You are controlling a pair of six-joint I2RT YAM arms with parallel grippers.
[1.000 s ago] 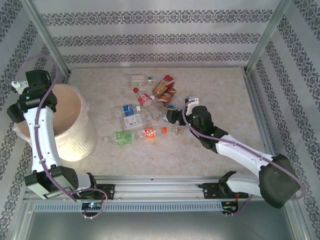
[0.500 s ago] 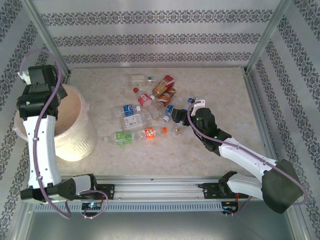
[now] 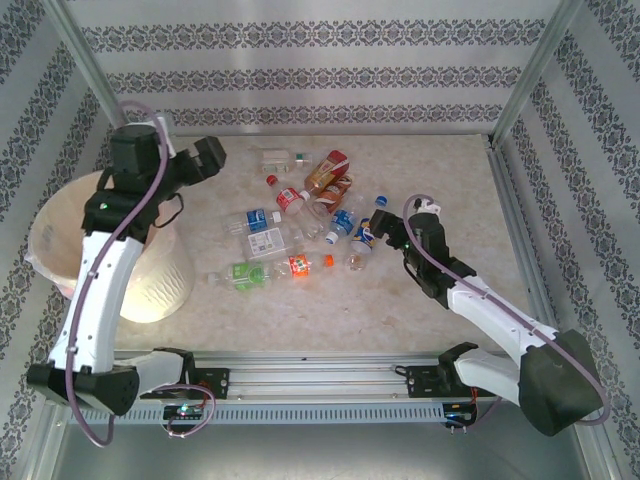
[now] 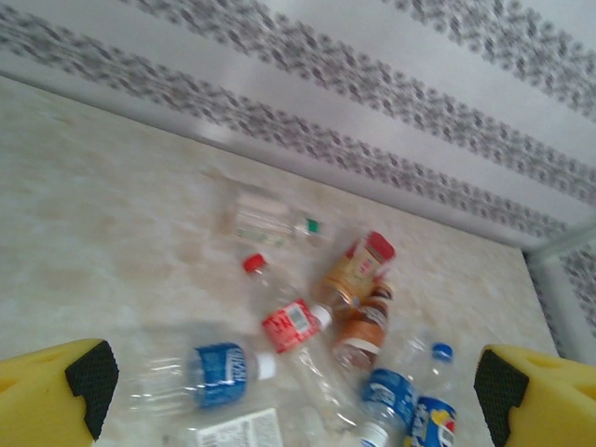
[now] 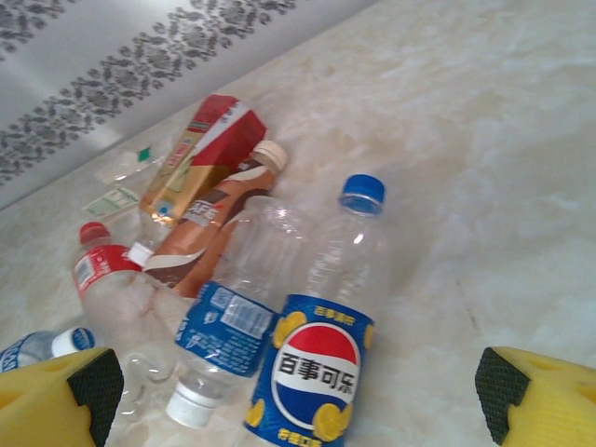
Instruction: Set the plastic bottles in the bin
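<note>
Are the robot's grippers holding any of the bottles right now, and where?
No. The left gripper and the right gripper are open and empty; the bottles lie on the table.

Plastic bottles [image 3: 291,200]: about a dozen, lying on their sides in a loose cluster mid-tabletop [image 3: 450,180]. Blue-capped Pepsi bottle [image 5: 321,317] lies at the cluster's right edge, touching a blue-labelled, white-capped bottle [image 5: 228,326]. Bin [image 3: 160,285]: cream-white, upright, left of the cluster.
</note>
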